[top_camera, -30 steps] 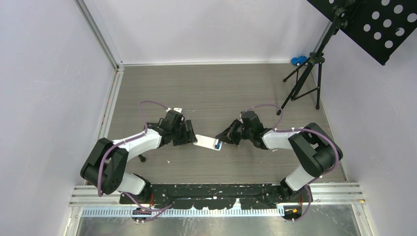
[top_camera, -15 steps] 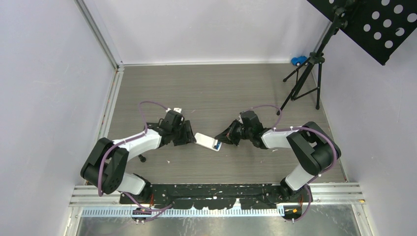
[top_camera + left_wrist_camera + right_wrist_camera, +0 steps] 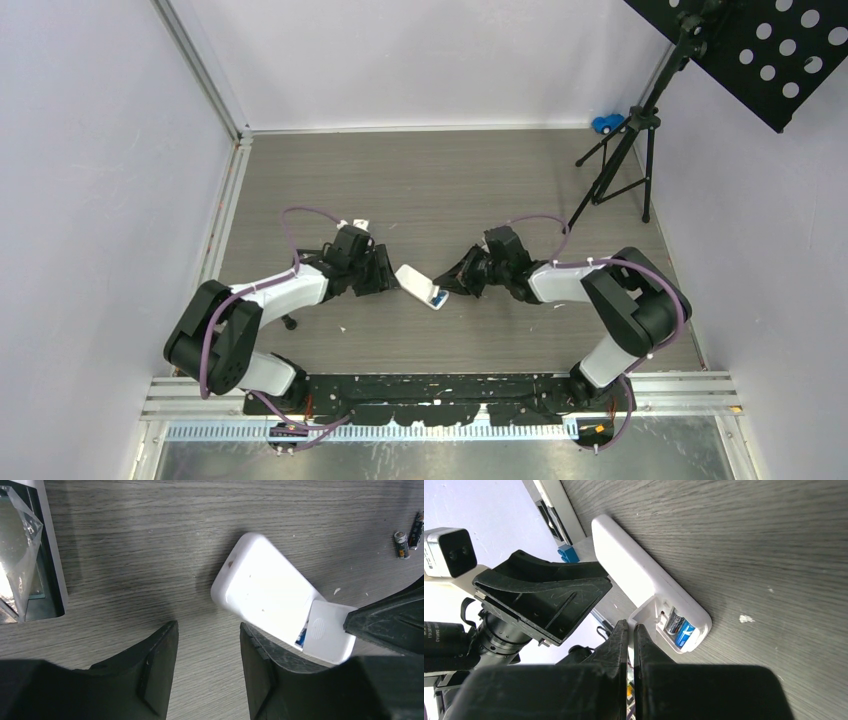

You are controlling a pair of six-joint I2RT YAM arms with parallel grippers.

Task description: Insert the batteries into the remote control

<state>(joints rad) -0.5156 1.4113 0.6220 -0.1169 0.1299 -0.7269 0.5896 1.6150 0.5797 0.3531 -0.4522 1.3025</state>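
**White rectangular plastic remote control (image 3: 421, 285) on a grey wood-grain worktop (image 3: 420, 180)**

From above: lying flat and slightly angled near the middle of the worktop, with the left claw (image 3: 387, 275) just beside one end and the right claw (image 3: 452, 282) at the other.

Left claw released. In its wrist view, two black fingers (image 3: 160, 670) spread apart over bare worktop, with the remote just ahead and not gripped.

Right claw clenched. Black fingers (image 3: 621, 645) pressed together with the edge of the small white battery cover between them, tip at the remote's end, beside the open battery bay (image 3: 659, 625).

Inside the bay, side by side: a dark battery with a silvery end (image 3: 672, 621) and a blue battery (image 3: 685, 633). In the left wrist view, a small white cover (image 3: 327, 637) slid partly off that end, a sliver of blue showing beneath, the right claw's tip at its edge.

Beyond the remote, close together on the worktop and apart from both claws: two loose batteries (image 3: 401, 545), small dark cylinders with silvery ends.

At the far wall: a small blue toy (image 3: 605, 123), next to a black tripod stand (image 3: 620, 170).
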